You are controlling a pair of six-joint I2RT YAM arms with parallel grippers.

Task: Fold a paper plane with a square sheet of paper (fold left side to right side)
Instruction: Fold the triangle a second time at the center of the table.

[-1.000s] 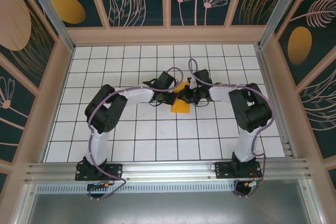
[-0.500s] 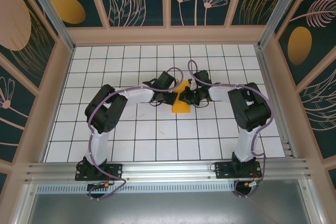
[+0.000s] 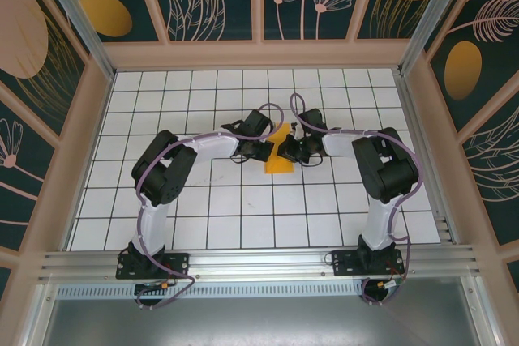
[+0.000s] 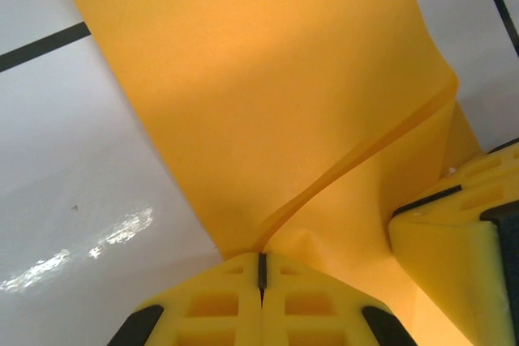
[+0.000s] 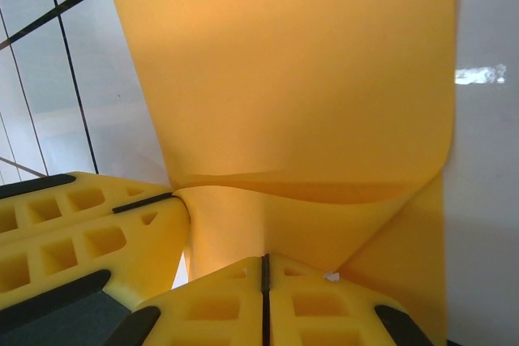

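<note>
The orange-yellow sheet of paper [image 3: 278, 165] is partly folded and bunched at the table's centre, pinched between both arms. My left gripper [image 3: 266, 150] is shut on its left edge. In the left wrist view its jaws [image 4: 261, 269] meet on a raised crease of the paper [image 4: 268, 87], with the right gripper's yellow fingers [image 4: 454, 232] close by. My right gripper [image 3: 287, 150] is slightly open at the opposite edge. Its jaws [image 5: 265, 273] press a curved flap of the paper [image 5: 292, 70], and the left gripper's fingers [image 5: 89, 237] sit just beside it. No finished dart shape is visible.
White gridded table [image 3: 243, 216] stretches on all sides of the paper. A wooden frame [image 3: 259, 54] and patterned walls enclose it. The arm bases stand on a metal rail [image 3: 259, 265] at the near edge.
The right gripper has barely moved, and the paper looks about as bunched as before. The left stays shut on it, the right slightly open.
</note>
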